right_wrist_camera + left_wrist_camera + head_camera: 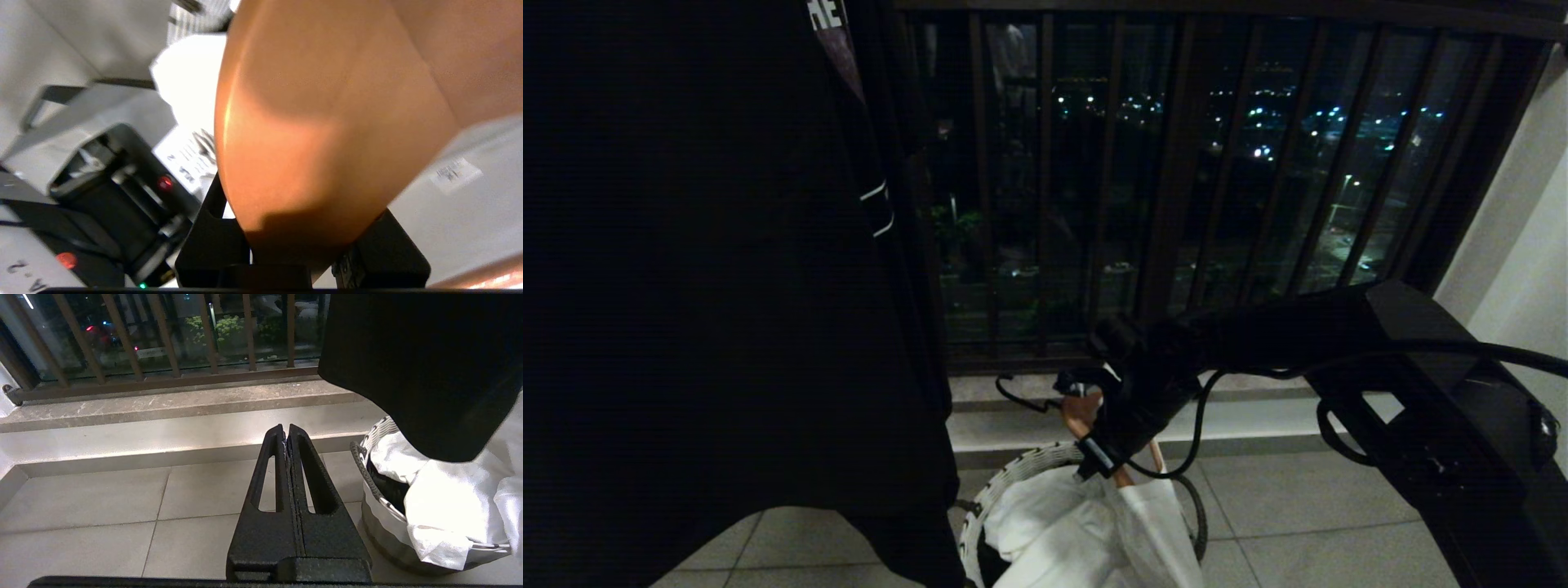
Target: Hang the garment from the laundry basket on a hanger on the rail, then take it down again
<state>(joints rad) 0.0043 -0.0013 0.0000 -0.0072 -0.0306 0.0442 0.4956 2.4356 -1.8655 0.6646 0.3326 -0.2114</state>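
I see one white garment (1086,531), crumpled and bright, heaped in the basket (1013,482) and spilling over its rim; part of it drapes on a wooden hanger (1082,412). The hanger is smooth, orange-brown, with a thin black hook (1017,396) pointing toward the window. My right gripper (1094,425) sits just above the basket's far rim with its jaws pinching the hanger's wood; in the right wrist view the wood (327,122) fills the space between the two black fingers (212,241). My left gripper (288,435) hangs low over the floor (102,498), just beside the basket (380,522), its fingers pressed together with nothing between them.

The basket is round and soft, with a whitish rim and black-and-white woven sides, and it stands on pale grey floor tiles near a raised stone step (1013,429) below the window. Dark brown bars (1111,163) run upright across the window, with city lights behind them. A pale wall (1519,245) closes the right side.

A second garment, a black one (703,286), hangs at the left and covers the basket's near-left edge.

I count one basket, one hanger, two garments, two grippers.
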